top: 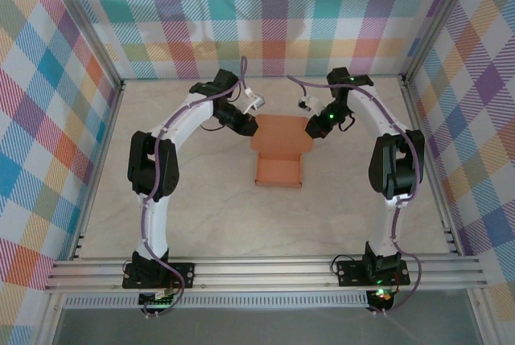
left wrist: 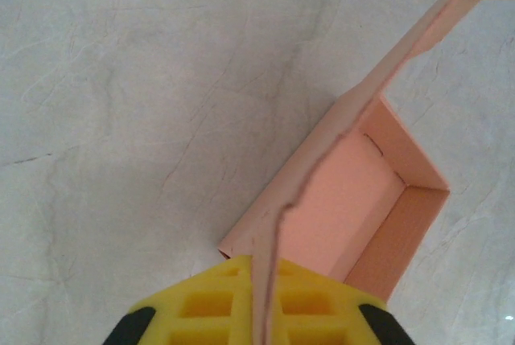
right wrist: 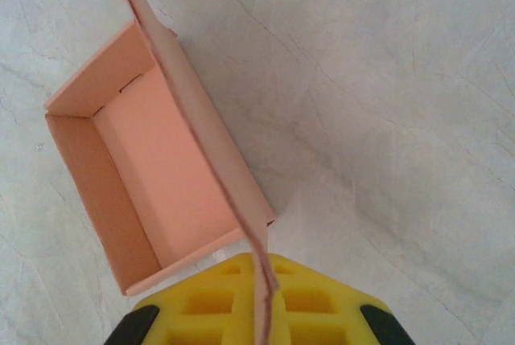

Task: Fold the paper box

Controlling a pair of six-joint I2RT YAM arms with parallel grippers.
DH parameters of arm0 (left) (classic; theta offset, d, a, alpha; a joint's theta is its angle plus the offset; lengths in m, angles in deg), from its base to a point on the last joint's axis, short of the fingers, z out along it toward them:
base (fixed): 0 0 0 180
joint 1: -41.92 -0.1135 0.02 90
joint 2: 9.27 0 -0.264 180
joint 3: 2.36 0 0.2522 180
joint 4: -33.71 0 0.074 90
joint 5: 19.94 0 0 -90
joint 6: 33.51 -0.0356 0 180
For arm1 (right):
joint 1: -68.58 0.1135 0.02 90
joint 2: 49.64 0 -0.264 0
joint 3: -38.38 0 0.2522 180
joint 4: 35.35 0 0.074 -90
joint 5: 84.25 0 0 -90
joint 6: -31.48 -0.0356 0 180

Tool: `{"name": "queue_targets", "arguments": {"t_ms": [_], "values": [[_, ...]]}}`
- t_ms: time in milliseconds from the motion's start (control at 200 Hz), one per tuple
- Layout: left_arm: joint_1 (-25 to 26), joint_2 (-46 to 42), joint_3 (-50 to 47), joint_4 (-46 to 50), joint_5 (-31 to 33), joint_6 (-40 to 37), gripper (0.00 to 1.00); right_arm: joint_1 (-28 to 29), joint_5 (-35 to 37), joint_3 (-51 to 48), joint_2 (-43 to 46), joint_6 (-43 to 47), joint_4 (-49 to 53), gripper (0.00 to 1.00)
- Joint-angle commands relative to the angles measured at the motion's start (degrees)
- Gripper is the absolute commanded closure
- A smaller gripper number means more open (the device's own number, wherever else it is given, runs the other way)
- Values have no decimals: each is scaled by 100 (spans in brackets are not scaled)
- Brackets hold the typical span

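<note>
Left fingers and right fingers clamp paper box lid's side edges; open marble worktop around, plaid walls well apart.

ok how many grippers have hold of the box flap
2. The left gripper pinches the paper box at the left end of its raised flap; the right gripper pinches the flap's right end. Both are shut on the card.

Top external: fixed high behind the arm bases, facing down and forward, far, whole table in frame. Left wrist: close, facing down past the left gripper, rightward along the box flap. Right wrist: close, facing down past the right gripper, leftward. Shared by all three: box, toward the table's far edge, and surrounding table.
</note>
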Motion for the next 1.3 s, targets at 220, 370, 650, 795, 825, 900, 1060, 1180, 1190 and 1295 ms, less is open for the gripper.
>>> {"name": "queue_targets", "arguments": {"t_ms": [220,370,650,795,825,900,1060,1180,1190,1295], "values": [[118,-306,-96,-409,469,844,100,32,-57,-411,622,-808,-658,100],[230,-553,-516,-862,872,1422,100,217,822,-1130,1114,-1767,-1663,100],[736,-1100,-1446,-1787,2172,2375,100,678,2639,-2336,2054,-3995,-2965,100],[982,-1149,-1655,-2079,2578,2842,100,1028,3313,-2958,2456,-5011,-3428,100],[1021,-1163,-1715,-2170,2644,2944,100,1141,3479,-3075,2527,-5126,-3526,100],[1107,-1236,-1890,-2397,2799,3188,100,1432,3957,-3312,2673,-5409,-3764,100],[1263,-1479,-2329,-2911,3122,3565,100,1955,4992,-3585,2789,-6050,-4014,100],[1405,-1682,-2722,-3293,3309,3680,100,2198,5555,-3834,2862,-6501,-4233,100],[1417,-1693,-2755,-3296,3321,3682,100,2208,5578,-3843,2866,-6510,-4245,100],[1565,-1868,-3078,-3729,3497,3741,100,2375,5964,-4024,2979,-6818,-4373,100]]}}
